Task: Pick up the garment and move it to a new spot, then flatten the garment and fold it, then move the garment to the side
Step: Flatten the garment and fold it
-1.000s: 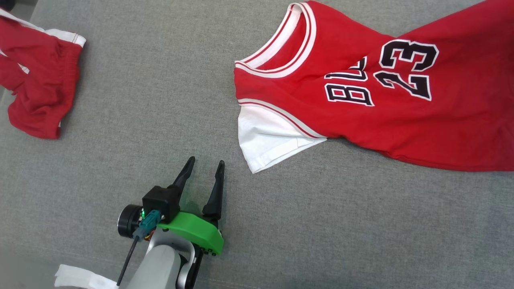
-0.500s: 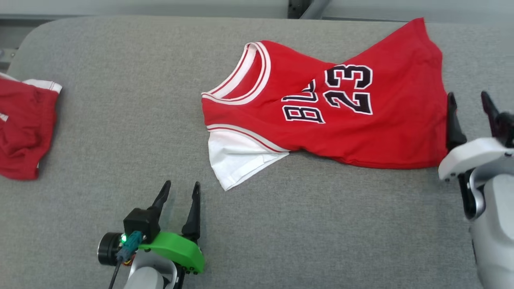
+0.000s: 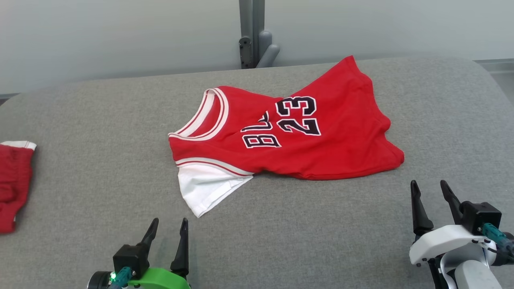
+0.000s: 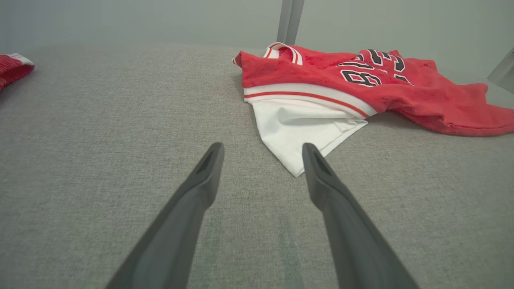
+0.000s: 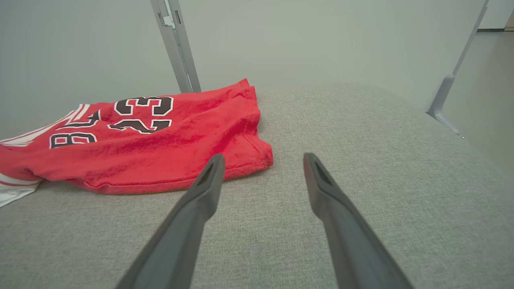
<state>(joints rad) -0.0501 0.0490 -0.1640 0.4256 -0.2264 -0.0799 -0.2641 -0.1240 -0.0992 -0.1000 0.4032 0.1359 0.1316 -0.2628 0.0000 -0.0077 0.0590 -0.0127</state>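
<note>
Left pincer (image 3: 169, 224) and right pincer (image 3: 428, 188) are hanging wide open, holding nothing, by the near edge of the table (image 3: 100, 120). The red garment (image 3: 321, 148) is lying twisted in the middle. Pulling both ends apart gently is probably going to flatten it.

Grey fabric table (image 3: 100, 120) with rounded corners. Pale grey wall (image 3: 120, 36) behind it. Grey metal post (image 3: 247, 24) stands against the wall, past the far edge.

The head camera looks down across the grey table (image 3: 100, 120). Both wrist cameras sit low over it; all three share the red jersey (image 3: 341, 140).
</note>
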